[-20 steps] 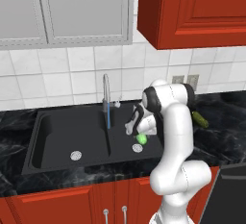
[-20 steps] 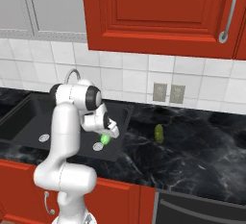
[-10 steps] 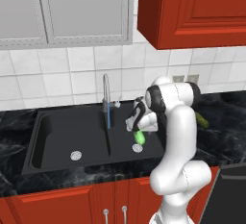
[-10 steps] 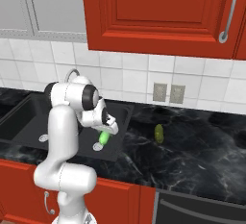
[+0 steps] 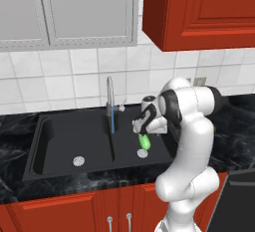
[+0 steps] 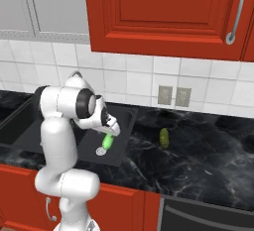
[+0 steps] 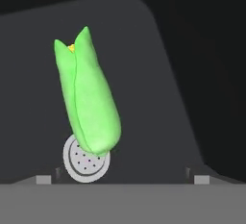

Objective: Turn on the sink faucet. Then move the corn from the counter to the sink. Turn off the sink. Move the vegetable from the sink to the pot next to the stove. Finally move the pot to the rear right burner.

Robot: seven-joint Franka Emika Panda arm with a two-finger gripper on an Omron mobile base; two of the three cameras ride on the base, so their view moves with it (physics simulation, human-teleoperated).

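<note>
In the sink's (image 5: pixel 45 141) right basin the green-husked corn (image 7: pixel 89 95), yellow at its tip, lies over the drain (image 7: pixel 85 163), below the wide-spread pincer (image 5: pixel 144 132).

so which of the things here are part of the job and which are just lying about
Job:
- corn, in the right basin, over the drain
- sink
- faucet, water running
- tool, open above the corn

Lying about:
- green vegetable on the counter
- wall outlets
</note>
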